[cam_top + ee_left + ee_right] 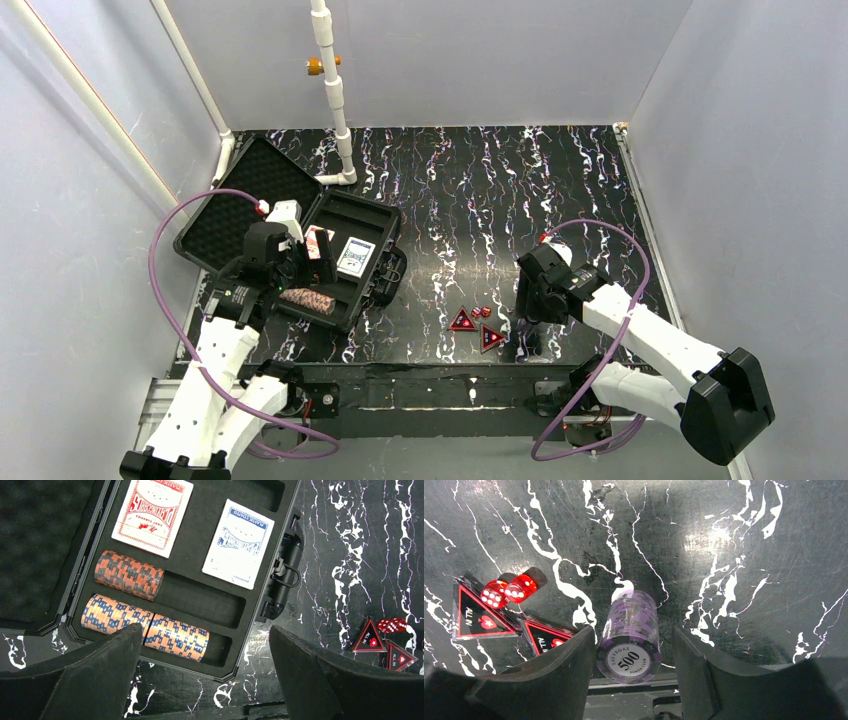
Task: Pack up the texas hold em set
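Right gripper straddles the purple chip stack, which lies near the tabletop's front edge. Its jaws are half-wide with a gap on one side, so this looks like the pick-up step. Next it needs to clamp, lift and carry to the case at the left edge, where the left gripper hangs wide.

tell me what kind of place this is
Probably a robotics lab test cell: plain white walls box in a marbled black table, the left arm and right arm are bolted at its near edge, and a white PVC pipe stands at the back.
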Action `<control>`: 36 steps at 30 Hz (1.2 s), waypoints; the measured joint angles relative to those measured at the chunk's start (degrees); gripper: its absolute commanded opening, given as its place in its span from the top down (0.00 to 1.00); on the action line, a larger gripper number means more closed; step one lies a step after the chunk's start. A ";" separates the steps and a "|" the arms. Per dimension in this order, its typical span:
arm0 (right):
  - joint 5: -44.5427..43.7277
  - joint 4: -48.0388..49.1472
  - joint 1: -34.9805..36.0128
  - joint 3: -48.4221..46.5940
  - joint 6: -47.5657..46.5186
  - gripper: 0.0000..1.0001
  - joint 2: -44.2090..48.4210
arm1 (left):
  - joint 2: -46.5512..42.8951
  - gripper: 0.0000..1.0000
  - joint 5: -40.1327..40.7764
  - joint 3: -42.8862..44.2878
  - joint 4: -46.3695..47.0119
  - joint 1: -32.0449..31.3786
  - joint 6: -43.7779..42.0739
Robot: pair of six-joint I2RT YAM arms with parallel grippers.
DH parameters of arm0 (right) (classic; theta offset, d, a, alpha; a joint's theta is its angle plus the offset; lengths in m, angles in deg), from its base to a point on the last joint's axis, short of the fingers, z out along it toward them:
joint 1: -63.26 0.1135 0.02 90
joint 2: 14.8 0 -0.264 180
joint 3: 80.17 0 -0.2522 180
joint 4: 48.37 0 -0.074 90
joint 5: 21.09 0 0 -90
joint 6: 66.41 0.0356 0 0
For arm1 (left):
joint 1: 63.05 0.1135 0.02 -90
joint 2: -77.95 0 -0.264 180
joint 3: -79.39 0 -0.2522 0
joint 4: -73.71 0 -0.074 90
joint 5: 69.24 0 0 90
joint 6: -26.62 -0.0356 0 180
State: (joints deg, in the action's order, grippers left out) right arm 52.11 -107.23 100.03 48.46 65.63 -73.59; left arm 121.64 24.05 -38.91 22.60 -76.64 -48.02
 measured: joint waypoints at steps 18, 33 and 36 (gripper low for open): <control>0.46 0.26 0.00 0.02 -0.15 0.42 -1.36 | 0.00 0.02 -1.46 0.00 0.04 0.00 -0.39; 0.55 0.28 0.00 0.00 -0.46 0.96 -1.18 | -0.13 0.02 -2.49 -0.24 0.33 0.00 -0.83; 0.72 0.07 0.00 -0.11 -0.70 0.99 -1.09 | -0.13 0.03 -3.02 -0.37 0.46 0.00 -0.87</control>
State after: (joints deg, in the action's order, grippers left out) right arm 52.83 -107.17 100.03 48.35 64.93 -74.68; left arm 121.50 21.04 -39.28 23.06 -76.64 -48.90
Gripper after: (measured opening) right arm 0.520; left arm 0.981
